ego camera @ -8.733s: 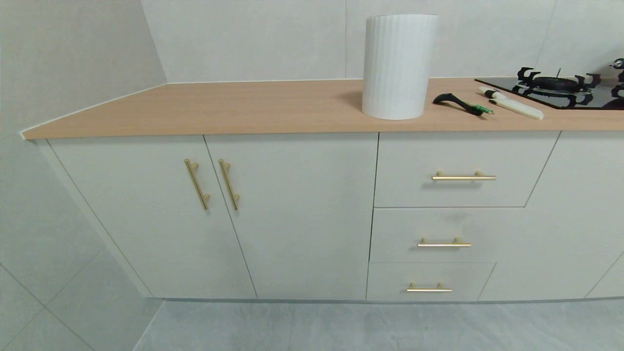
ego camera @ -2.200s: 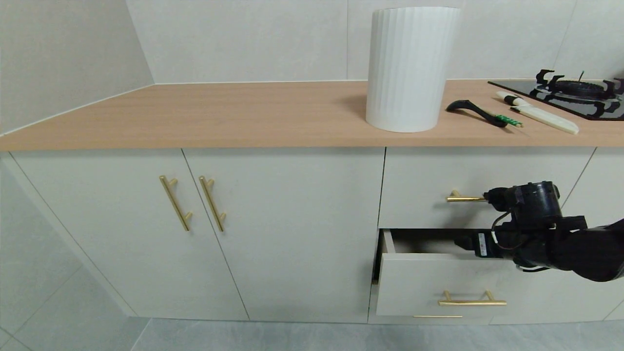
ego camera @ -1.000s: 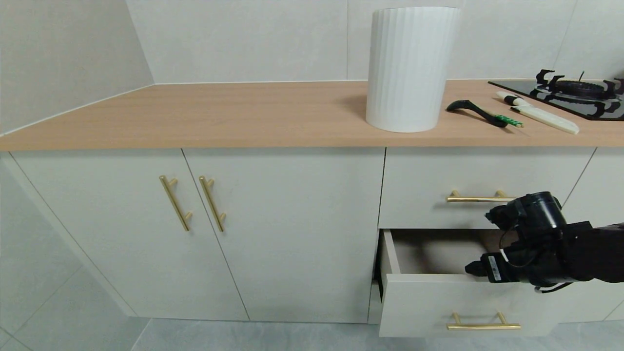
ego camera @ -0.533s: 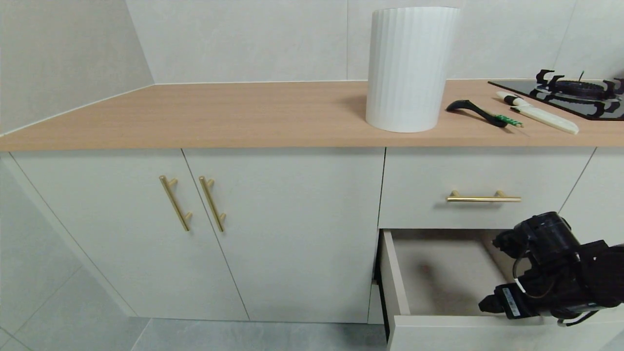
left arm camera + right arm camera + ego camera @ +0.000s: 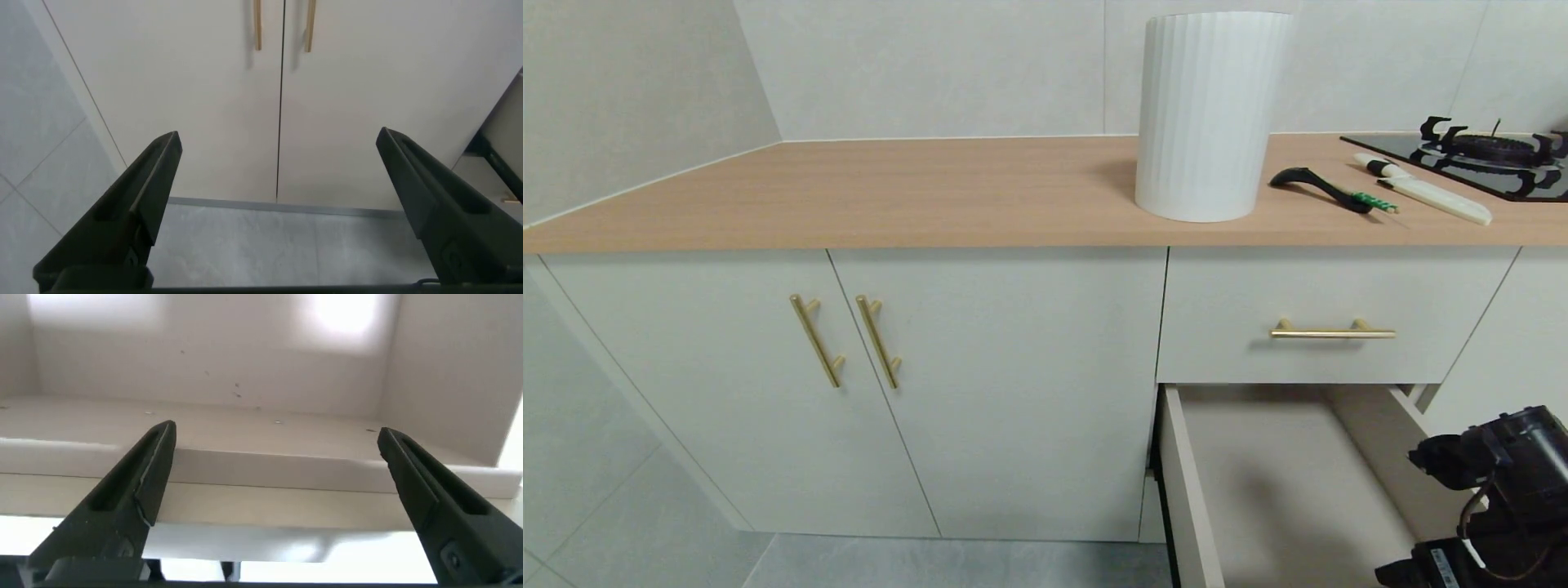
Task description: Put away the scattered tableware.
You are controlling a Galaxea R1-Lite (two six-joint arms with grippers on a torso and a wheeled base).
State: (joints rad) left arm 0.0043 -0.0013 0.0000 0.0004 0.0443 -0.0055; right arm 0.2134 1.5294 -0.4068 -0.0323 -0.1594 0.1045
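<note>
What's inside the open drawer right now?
Inside the drawer only a bare beige floor and walls show. Its front right corner is covered by the right end effector in the head view.

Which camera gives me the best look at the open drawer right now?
Head view: the drawer lies pulled out, its bare floor and side walls in sight. Right wrist view shows its front edge and floor close up. Left wrist view faces the cupboard doors.

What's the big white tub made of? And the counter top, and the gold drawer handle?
The big white tub looks like matte plastic or ceramic: ribbed, no shine. The counter top is wood or wood-look laminate: brown grain lines. The drawer handle seems metal, brushed gold: it glints.
</note>
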